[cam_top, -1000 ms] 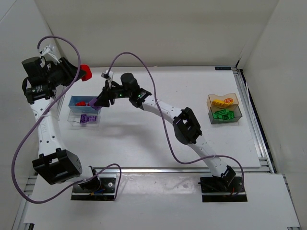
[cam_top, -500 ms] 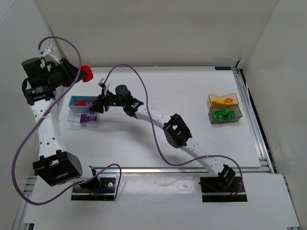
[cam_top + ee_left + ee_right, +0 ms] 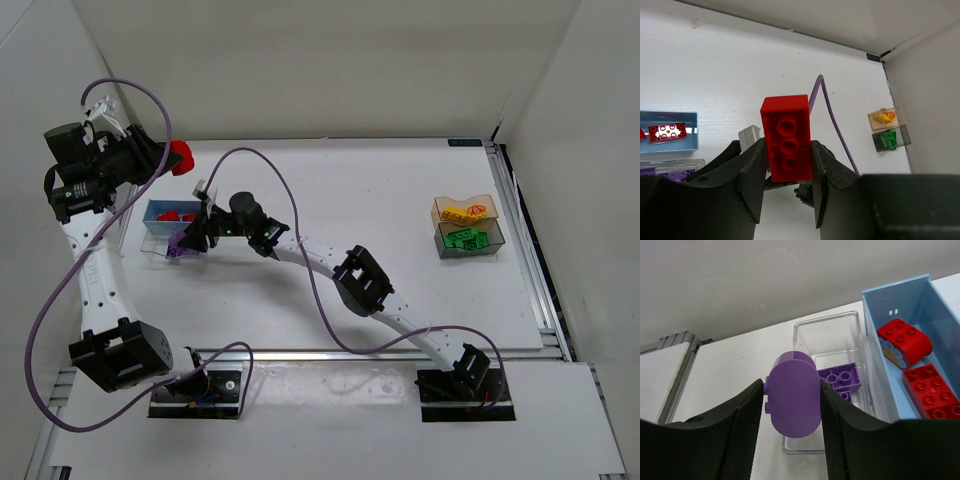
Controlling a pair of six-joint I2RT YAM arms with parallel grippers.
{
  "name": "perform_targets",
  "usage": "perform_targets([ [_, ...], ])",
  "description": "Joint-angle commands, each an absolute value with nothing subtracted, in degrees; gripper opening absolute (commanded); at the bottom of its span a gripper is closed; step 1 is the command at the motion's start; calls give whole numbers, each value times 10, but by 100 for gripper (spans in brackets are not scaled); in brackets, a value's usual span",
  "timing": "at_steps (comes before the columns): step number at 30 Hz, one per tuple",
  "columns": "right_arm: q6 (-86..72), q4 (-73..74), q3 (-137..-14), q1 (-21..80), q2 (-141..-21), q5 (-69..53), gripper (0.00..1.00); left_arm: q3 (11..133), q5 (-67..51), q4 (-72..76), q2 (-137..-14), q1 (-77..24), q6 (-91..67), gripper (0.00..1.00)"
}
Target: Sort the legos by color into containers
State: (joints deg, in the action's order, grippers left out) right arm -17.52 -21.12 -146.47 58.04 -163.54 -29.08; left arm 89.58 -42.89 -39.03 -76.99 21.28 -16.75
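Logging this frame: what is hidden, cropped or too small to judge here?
1. Clear container contents: partly covered by the held purple block (right wrist), the right gripper (top), and the left gripper holding the red lego (left wrist).
2. Blue container: near end cut by the right wrist frame edge.
3. Block counts in the tan container and dark container: too small in top and left wrist views.
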Motion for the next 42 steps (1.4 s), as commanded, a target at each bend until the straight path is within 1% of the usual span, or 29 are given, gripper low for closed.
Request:
perform_targets([
  [1,-147,-236,-1479,578,-1637,-264,42,899,-443,-395,-753,216,-163,17],
  [6,-127,-236,-1485,576,-1636,-262,54,901,-448,-394,-758,215,-163,17],
  [7,-127,-235,-1487,576,-1636,-261,61,901,-449,-395,-760,215,-163,17],
  [8,-126,-235,-1493,576,-1635,-258,64,899,-450,-395,-760,216,-163,17],
  [12,-113,-237,-1500,575,-1631,-254,73,898,-453,-393,-763,216,-163,17],
  [14,-106,-238,-1499,575,-1629,-257,76,898,-453,-395,-762,215,-163,17],
  [19,-111,-251,-1475,567,-1585,-286,75,904,-461,-392,-764,216,-163,17],
  [21,-110,-278,-1423,555,-1543,-307,74,908,-463,-388,-767,216,-165,17],
  [22,-106,-281,-1377,551,-1522,-320,73,911,-466,-384,-771,216,-169,17],
  [23,-105,-281,-1358,548,-1484,-336,73,914,-471,-382,-773,216,-170,17],
  [25,-107,-272,-1310,534,-1447,-396,71,924,-486,-365,-789,216,-186,16],
  [26,-113,-266,-1291,528,-1408,-415,70,926,-492,-358,-794,216,-197,17],
  [28,-115,-226,-1239,507,-1373,-472,69,931,-518,-332,-811,216,-220,17],
  [29,-126,-211,-1221,497,-1337,-485,69,933,-530,-323,-820,216,-227,17],
  [32,-157,-198,-1138,448,-1271,-537,69,933,-602,-291,-841,216,-249,18],
  [33,-196,-197,-1123,430,-1258,-545,69,931,-673,-275,-848,215,-247,19],
  [34,-219,-197,-1109,400,-1249,-568,69,928,-708,-259,-855,215,-260,20],
  [35,-247,-198,-1109,383,-1243,-583,69,912,-738,-241,-867,217,-279,21],
  [37,-346,-215,-1109,337,-1239,-630,67,889,-792,-152,-872,212,-321,22],
  [38,-373,-254,-1090,325,-1234,-638,67,879,-809,-119,-883,207,-363,22],
  [39,-390,-256,-1083,315,-1224,-645,67,869,-839,-73,-892,201,-384,22],
  [41,-398,-233,-1085,294,-1220,-673,67,877,-869,-61,-928,174,-410,22],
  [42,-440,-242,-1085,287,-1223,-682,66,887,-888,-61,-940,165,-415,22],
])
